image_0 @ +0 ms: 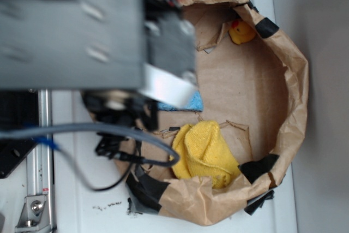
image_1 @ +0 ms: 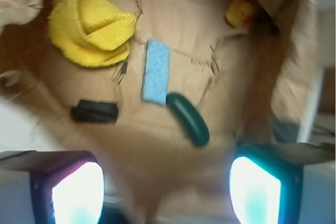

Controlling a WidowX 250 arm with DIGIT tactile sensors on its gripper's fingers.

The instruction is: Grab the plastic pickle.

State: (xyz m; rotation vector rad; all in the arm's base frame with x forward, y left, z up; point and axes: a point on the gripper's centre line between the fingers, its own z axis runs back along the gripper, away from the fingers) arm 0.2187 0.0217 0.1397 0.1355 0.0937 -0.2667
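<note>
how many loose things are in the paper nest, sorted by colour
yellow: 2, cloth and duck
blue: 1, sponge
dark green: 1, pickle
black: 0, only tape
total: 4
</note>
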